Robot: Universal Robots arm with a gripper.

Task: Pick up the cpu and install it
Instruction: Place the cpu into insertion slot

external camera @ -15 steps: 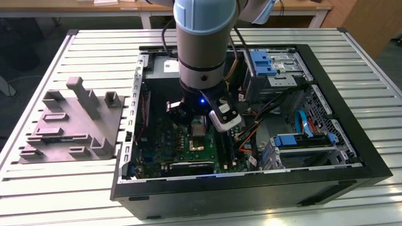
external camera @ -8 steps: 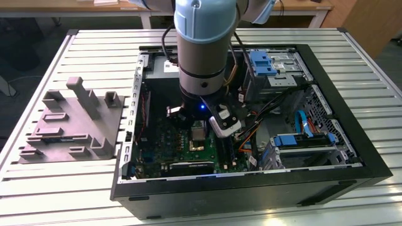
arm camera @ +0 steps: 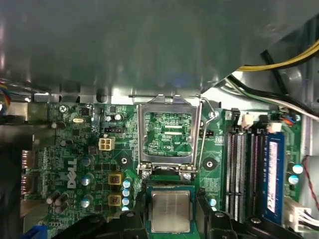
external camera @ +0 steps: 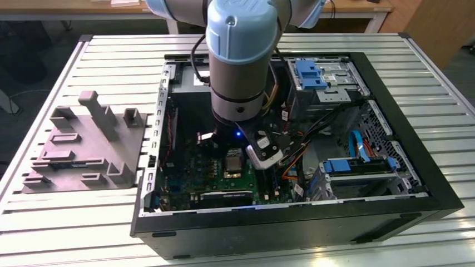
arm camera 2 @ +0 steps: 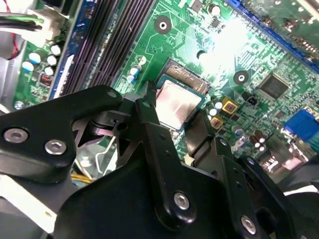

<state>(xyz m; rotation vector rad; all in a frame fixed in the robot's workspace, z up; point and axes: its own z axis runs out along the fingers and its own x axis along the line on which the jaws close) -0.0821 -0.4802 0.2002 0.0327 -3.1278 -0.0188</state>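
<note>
End effector [arm camera: 171, 203] is closed on the cpu [arm camera: 171, 211], black fingers [arm camera: 141, 209] against two opposite edges in the first wrist view. Cpu is held just above the socket [arm camera 2: 188, 79] of the green motherboard [arm camera: 89, 164]; not seated. Hinged metal load plate [arm camera: 169, 132] is flipped open just beside it. Exterior view: arm [external camera: 241, 61] reaches down into the open PC case [external camera: 415, 167] on the slatted table [external camera: 445, 50], w/ grey tray [external camera: 82, 150] at the exterior view's left, outside the case
</note>
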